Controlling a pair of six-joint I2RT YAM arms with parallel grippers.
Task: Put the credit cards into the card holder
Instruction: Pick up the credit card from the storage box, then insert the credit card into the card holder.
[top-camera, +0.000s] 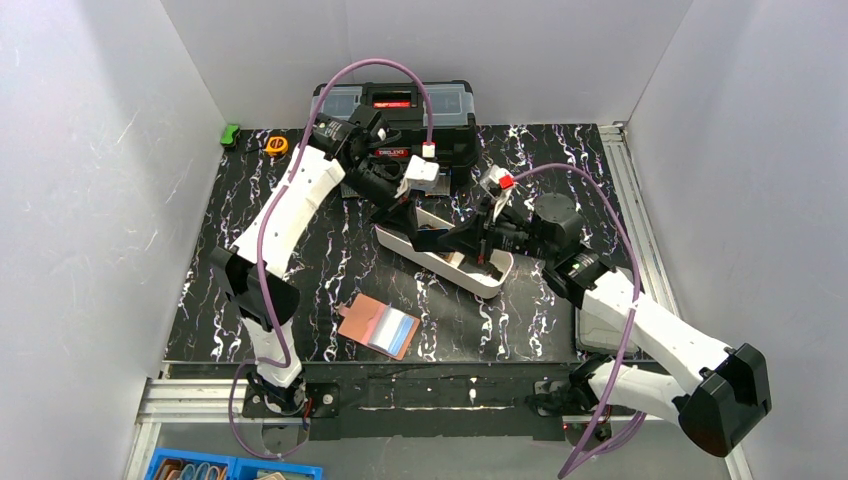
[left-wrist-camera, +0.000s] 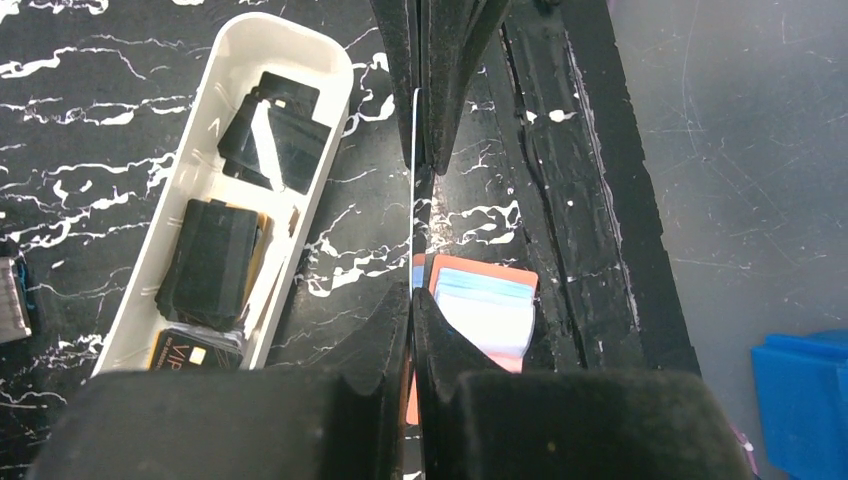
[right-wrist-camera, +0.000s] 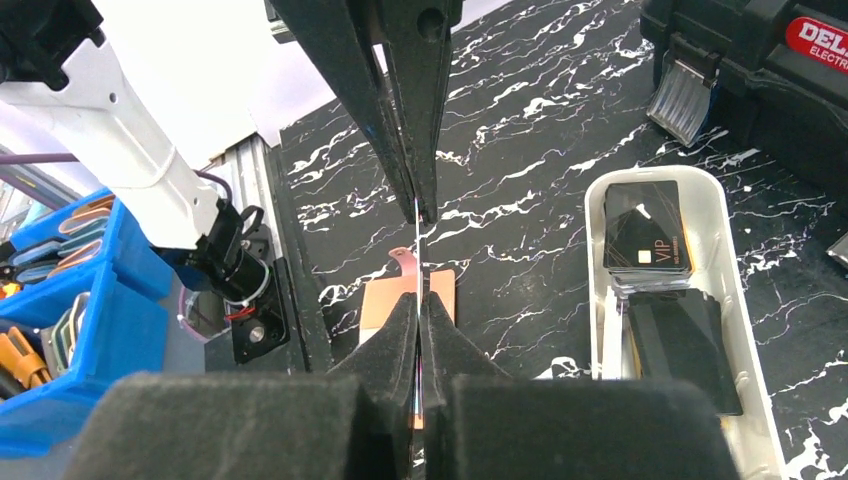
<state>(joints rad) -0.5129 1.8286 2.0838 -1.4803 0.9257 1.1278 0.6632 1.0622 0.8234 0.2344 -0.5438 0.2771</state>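
OPERATOR: Where's the wallet?

SPOTTER: Left of centre at the front of your black marbled table (top-camera: 300, 260), the card holder (top-camera: 358, 322) lies open and flat. A pale blue card (top-camera: 397, 330) shows on its right half; I can't tell whether it is tucked in or just lying there.

OPERATOR: And the arms?

SPOTTER: Your left gripper (left-wrist-camera: 412, 300) is clenched on a thin credit card (left-wrist-camera: 414, 140), seen edge-on and held above the table, beyond the holder. Your right gripper (right-wrist-camera: 420, 305) faces it tip to tip and pinches the same card from the opposite side. Under and to the right of them sits the white tray (top-camera: 497, 283), with dark cards (left-wrist-camera: 215, 260) lying inside.
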